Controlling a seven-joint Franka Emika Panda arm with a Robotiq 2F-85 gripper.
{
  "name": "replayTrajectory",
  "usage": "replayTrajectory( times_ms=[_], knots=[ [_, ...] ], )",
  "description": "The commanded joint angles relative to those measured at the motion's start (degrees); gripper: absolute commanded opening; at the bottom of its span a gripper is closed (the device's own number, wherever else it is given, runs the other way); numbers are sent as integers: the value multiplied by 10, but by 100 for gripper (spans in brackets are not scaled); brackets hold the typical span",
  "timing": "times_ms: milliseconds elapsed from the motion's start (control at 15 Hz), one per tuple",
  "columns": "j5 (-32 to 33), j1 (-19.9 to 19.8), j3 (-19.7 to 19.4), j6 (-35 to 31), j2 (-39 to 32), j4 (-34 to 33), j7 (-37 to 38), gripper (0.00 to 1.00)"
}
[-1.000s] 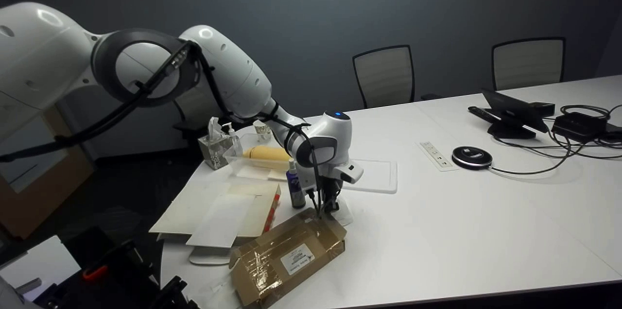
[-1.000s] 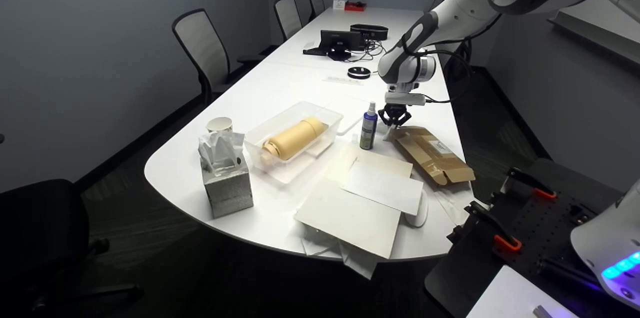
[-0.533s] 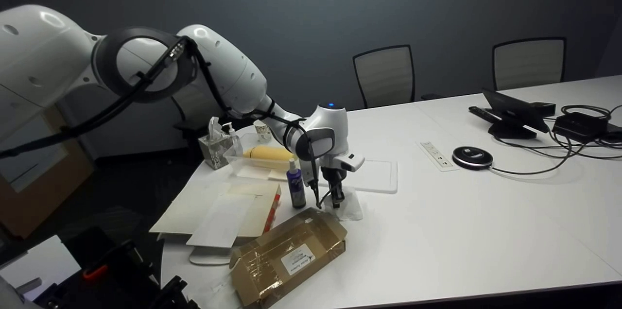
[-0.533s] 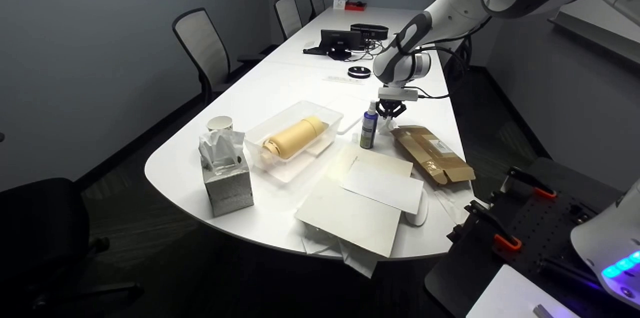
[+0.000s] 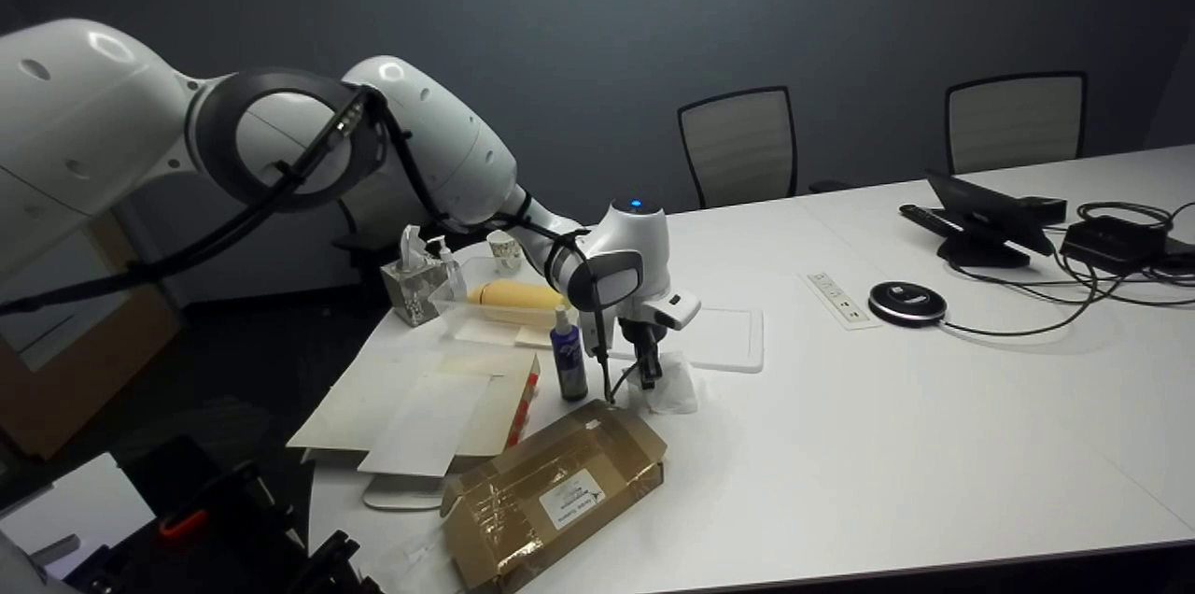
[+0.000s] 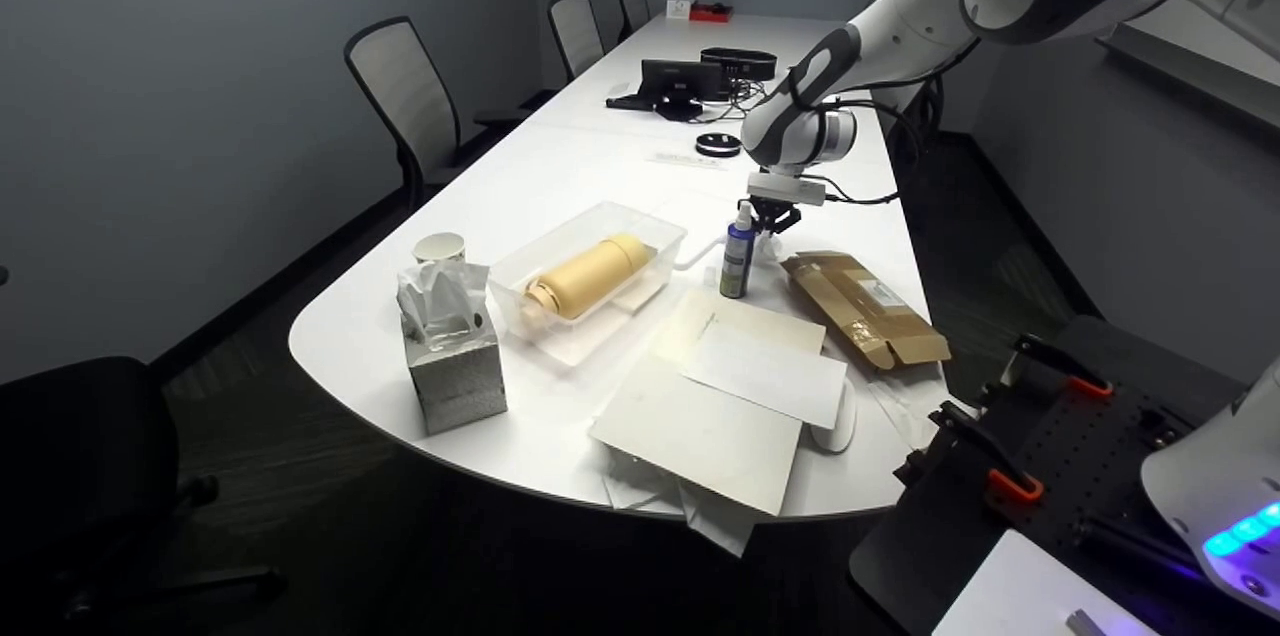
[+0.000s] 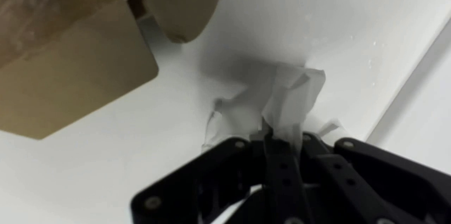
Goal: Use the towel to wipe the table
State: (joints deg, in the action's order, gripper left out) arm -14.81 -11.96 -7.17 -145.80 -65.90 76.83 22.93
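Note:
The white table (image 5: 887, 454) fills much of both exterior views (image 6: 560, 181) and lies under the gripper in the wrist view (image 7: 112, 171). The towel is a thin white crumpled sheet (image 7: 290, 100), seen in an exterior view (image 5: 676, 391) resting against the table and, partly behind the spray bottle, in an exterior view (image 6: 770, 250). My gripper (image 7: 285, 139) points down and is shut on the towel, with a fold standing up between its fingertips. In both exterior views the gripper (image 5: 651, 379) (image 6: 771, 224) is low over the table, between the spray bottle and the cardboard box.
An open cardboard box (image 5: 560, 491) lies close in front, also in the wrist view (image 7: 77, 62). A purple spray bottle (image 6: 737, 258) stands beside the gripper. A flat white panel (image 5: 724, 339) lies behind it. A clear bin (image 6: 520, 341) with a yellow bottle, papers (image 6: 690, 426) and a black puck (image 5: 906, 304) are around.
My gripper has slid a short way from the cardboard box toward the flat white panel, dragging the towel along. More of the towel shows beside the fingers. Other objects have not moved.

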Motion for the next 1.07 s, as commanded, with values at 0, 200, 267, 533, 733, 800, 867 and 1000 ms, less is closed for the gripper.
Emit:
replayTrajectory(
  times_ms=[0, 200, 267, 533, 733, 800, 867, 1000],
  knots=[
    [-31, -26, 35, 0, -15, -31, -16, 0],
    [-44, -39, 53, 19, -19, -45, -22, 0],
    [-44, -42, 56, 25, -21, -48, -24, 0],
    [-42, -55, 67, 71, -23, -56, -42, 0],
    [-31, -53, 56, 122, -23, -63, -43, 0],
    [-28, -51, 51, 141, -23, -66, -43, 0],
    [-23, -47, 43, 158, -23, -68, -37, 0],
    [-10, -34, 22, 180, -23, -72, -19, 0]
  ],
)
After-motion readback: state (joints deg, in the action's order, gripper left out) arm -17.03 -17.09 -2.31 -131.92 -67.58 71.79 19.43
